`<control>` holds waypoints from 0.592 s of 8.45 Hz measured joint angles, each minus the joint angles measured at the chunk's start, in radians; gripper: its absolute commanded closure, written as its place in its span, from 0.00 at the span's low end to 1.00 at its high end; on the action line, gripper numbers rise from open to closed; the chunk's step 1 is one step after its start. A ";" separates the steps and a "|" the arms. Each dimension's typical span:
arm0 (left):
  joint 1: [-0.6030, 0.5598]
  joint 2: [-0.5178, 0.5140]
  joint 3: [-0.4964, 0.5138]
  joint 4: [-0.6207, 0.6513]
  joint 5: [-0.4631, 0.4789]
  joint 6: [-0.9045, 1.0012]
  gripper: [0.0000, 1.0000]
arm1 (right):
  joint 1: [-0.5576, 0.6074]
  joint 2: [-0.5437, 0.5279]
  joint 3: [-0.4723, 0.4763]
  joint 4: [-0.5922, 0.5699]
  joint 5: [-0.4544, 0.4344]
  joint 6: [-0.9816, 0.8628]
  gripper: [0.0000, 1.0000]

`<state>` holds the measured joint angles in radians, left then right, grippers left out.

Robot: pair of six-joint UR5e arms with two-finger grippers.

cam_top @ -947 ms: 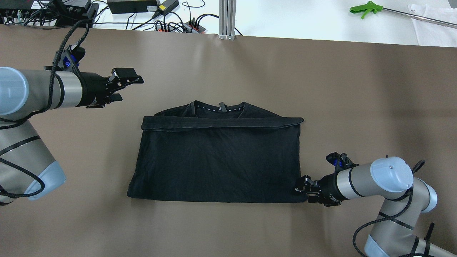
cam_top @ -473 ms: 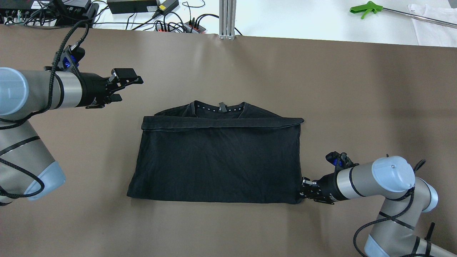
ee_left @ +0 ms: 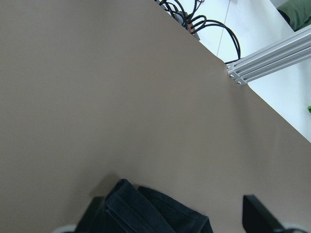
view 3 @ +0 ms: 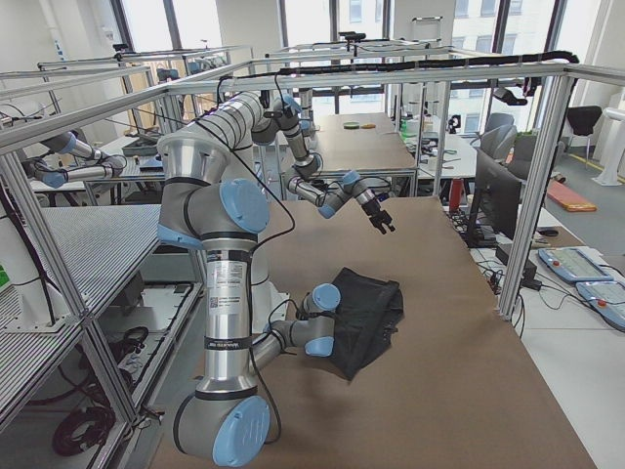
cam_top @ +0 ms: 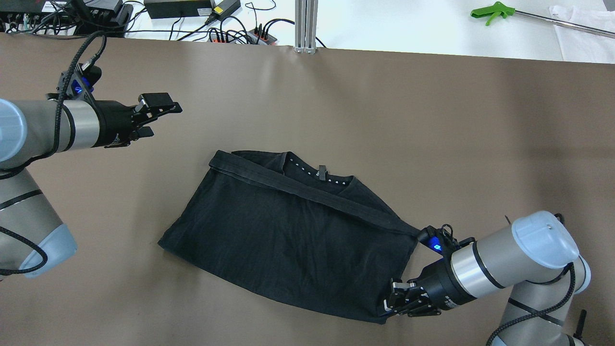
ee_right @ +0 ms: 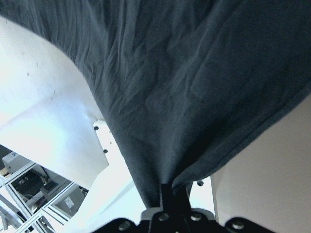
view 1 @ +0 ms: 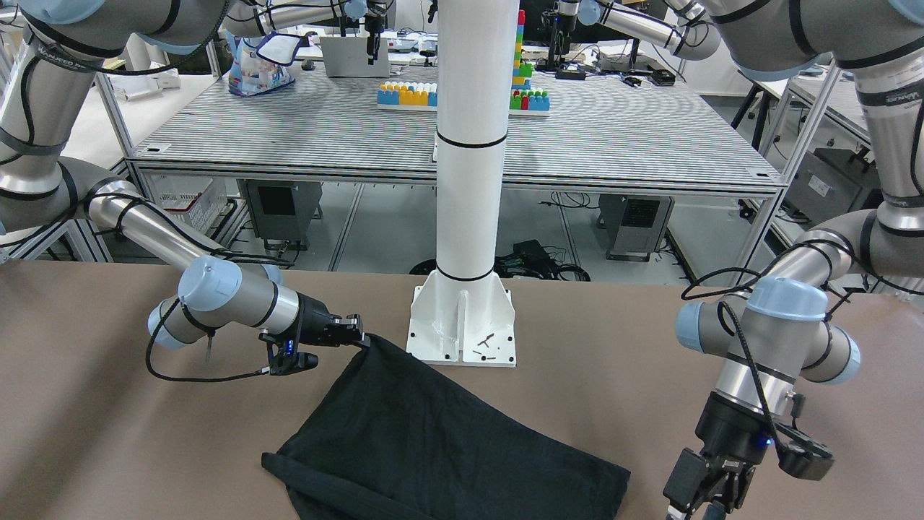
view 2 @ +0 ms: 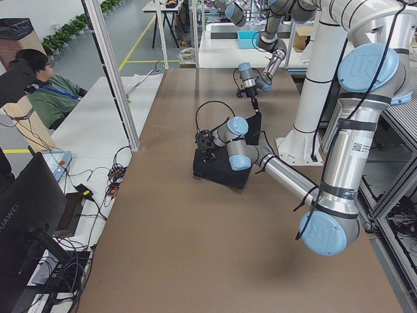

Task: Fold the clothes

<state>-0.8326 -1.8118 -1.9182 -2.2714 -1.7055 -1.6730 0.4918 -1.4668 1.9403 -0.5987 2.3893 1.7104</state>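
I had the right fingers (cam_top: 398, 300) pinched shut on a hem corner of the black garment (cam_top: 288, 235), which lay skewed mid-worktop (cam_top: 456, 120), that corner raised toward the robot-side edge. The left fingers (cam_top: 158, 102) hung wide apart and empty near the left edge. I judged the garment was being pulled askew, not folded. Next, the limp, softly creased knit was to be let go by the right fingers.

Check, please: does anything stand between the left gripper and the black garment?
Nothing visible does: only brown table lies between the open left gripper and the black garment, whose corner the right gripper holds.
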 measured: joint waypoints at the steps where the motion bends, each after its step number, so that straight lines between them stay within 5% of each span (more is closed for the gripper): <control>1: 0.000 0.016 -0.011 0.000 0.010 0.000 0.00 | -0.044 0.003 0.005 0.023 0.007 0.001 0.06; 5: 0.010 0.034 -0.018 0.000 0.008 -0.001 0.00 | -0.120 0.010 0.014 0.047 -0.036 -0.012 0.05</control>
<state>-0.8230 -1.7780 -1.9366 -2.2713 -1.6978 -1.6744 0.3720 -1.4567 1.9547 -0.5513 2.3531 1.6988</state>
